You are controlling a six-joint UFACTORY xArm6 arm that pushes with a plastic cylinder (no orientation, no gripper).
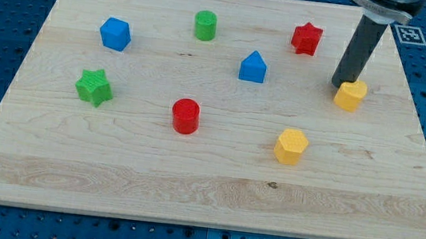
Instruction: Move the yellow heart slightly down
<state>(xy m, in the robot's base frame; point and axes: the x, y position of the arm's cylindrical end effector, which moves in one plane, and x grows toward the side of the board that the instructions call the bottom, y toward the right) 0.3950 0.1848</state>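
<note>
The yellow heart (351, 97) lies on the wooden board (205, 191) at the view's right, a little above mid-height. My tip (342, 85) stands right at the heart's upper left edge and seems to touch it. The dark rod rises from there toward the view's top right.
A second yellow block (291, 146), roughly hexagonal, lies below and left of the heart. A red star (307, 38) and a blue block with a pointed top (253, 67) lie to its left. Further left are a green cylinder (205, 25), a red cylinder (185, 116), a blue block (115, 33) and a green star (94, 87).
</note>
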